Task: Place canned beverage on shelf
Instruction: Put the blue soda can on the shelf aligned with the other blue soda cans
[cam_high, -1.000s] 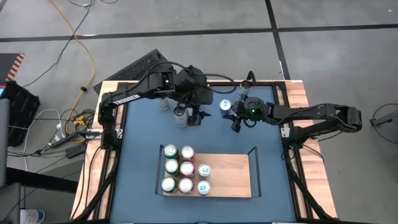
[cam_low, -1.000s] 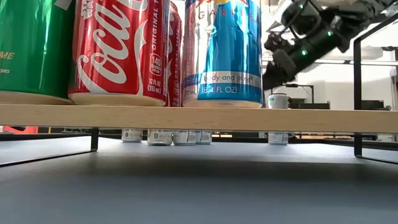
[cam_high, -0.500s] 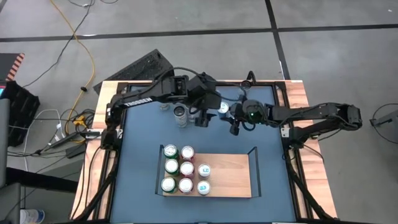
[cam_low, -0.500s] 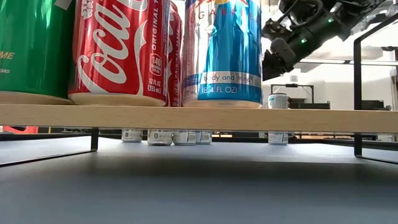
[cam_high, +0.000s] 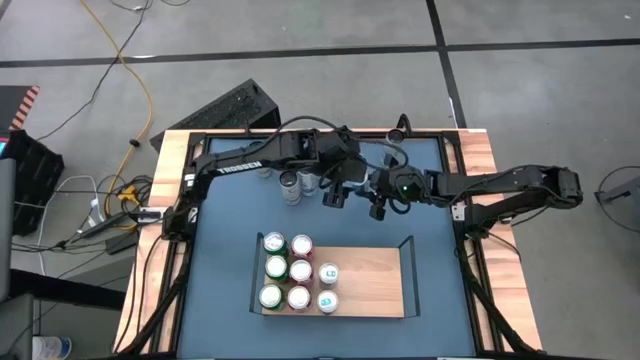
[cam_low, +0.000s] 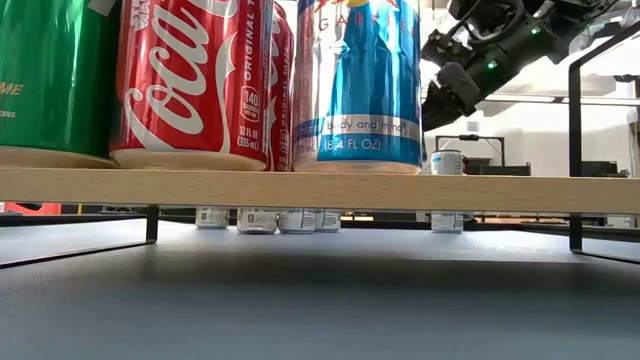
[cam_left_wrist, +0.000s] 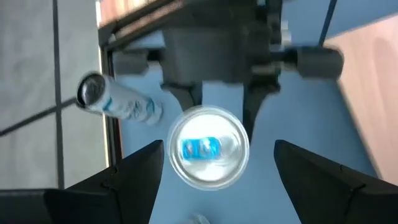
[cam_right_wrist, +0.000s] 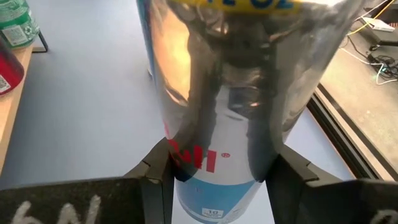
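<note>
A grey concrete floor with dark seams surrounds the blue tabletop (cam_high: 230, 225), which has light-wood strips along its sides; a black box (cam_high: 228, 108) lies on the floor just beyond the far edge, and a yellow cable (cam_high: 138, 90) trails across the floor.

On the near part of the table stands the shelf (cam_high: 365, 280), a light-wood board with thin black rails at its short ends. Eight cans stand on its left part, in columns of three, three and two: green ones (cam_high: 275, 267), red Coca-Cola cans (cam_low: 190, 80) and blue-and-silver cans (cam_low: 358, 80). In the low view a row of further cans (cam_low: 268, 219) shows on the table beyond the board.

Both dark arms reach to the far middle of the table and meet there. The right gripper (cam_high: 383, 190) is clamped on a slim blue-and-silver canned beverage (cam_right_wrist: 242, 87), which stands upright between its fingers (cam_right_wrist: 155, 180) and fills the right wrist view. The left gripper (cam_high: 334, 192) hovers just beside it, directly above that same can, whose round silver top (cam_left_wrist: 208, 154) with its blue tab shows between the left fingers (cam_left_wrist: 140, 171); these stand apart, clear of the can on both sides.

A silver-topped can (cam_high: 290, 184) stands on the table near the left arm, and another blue-and-silver can (cam_left_wrist: 118, 102) stands upright by the table's edge.
</note>
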